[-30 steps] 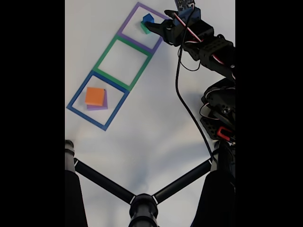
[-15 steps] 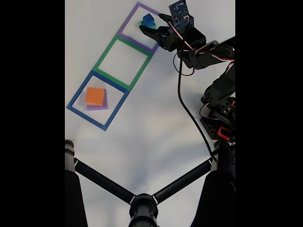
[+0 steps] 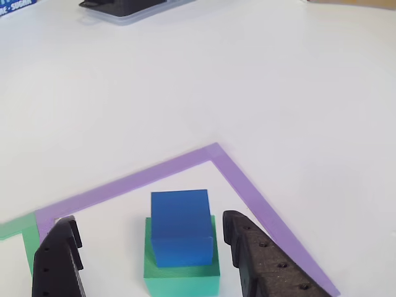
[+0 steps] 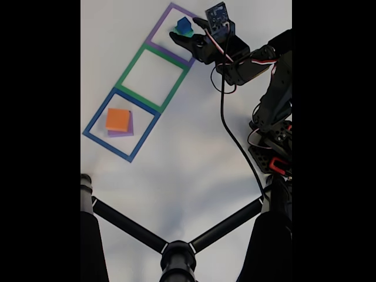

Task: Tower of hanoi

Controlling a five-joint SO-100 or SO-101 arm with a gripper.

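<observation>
At the purple square [image 4: 174, 34] my claw [image 3: 151, 263] stood wide around blue block [image 3: 180, 226] — green [image 3: 182, 281] underneath, orange stack [image 4: 118, 120] far off — plenty left.

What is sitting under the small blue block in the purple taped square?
The blue block rests on a wider green block, itself on the white table inside the purple taped square. The green block's covered top cannot be seen.

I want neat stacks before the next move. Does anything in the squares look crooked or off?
Slightly. In the purple square, the blue block sits toward the back edge of the green block, not centred. In the blue square, the orange block sits offset on the purple block. The gripper straddles the blue block, open.
</observation>
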